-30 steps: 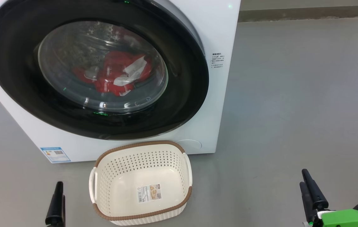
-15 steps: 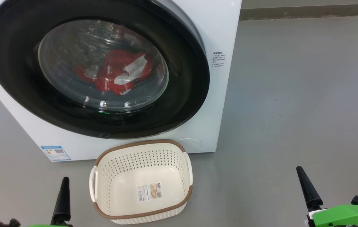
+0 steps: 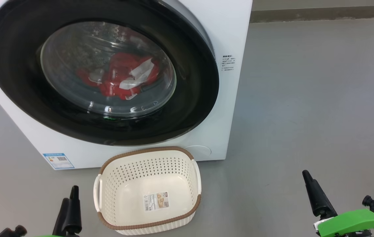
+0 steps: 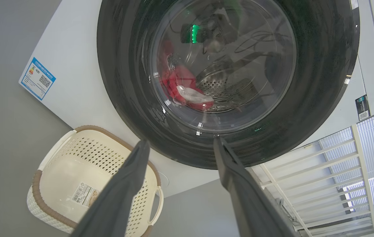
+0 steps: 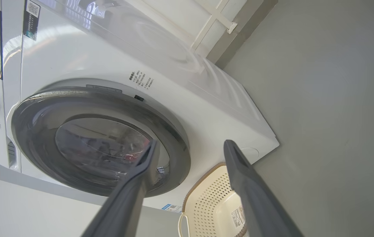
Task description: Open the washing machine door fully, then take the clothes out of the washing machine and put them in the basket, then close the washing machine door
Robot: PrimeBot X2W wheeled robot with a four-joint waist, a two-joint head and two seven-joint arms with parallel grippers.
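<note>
- The washer (image 3: 234,29) takes up the upper left of the head view, standing on a grey floor (image 3: 305,98).
- The door (image 3: 190,105), a glossy black ring round a bulging glass window, looks shut flat against the washer's front.
- The clothes (image 3: 121,79) lie inside the drum, seen through the glass at the centre of the door: a red heap with white bands.
- A blue label (image 3: 58,161) sits at the lower left corner of the washer's front, and a small block of print (image 3: 228,62) is on its right edge.
- The basket (image 3: 147,149) stands on the floor at the lower centre of the frame, just below the door and just in front of the washer. It holds nothing but a sticker (image 3: 156,201) on its bottom.
- The left end effector (image 3: 70,197) is at the lower left of the frame, just beside the basket's left handle and apart from it. In the left wrist view its two dark fingers stand wide apart and hold nothing, their tips over the door's lower rim.
- The right end effector (image 5: 191,143) is at the lower right of the head view, well apart from basket and washer. In the right wrist view its fingers are spread wide and empty, with the door behind one and the basket behind the other.
- A white slatted rack (image 4: 338,164) shows at the lower right of the left wrist view.
</note>
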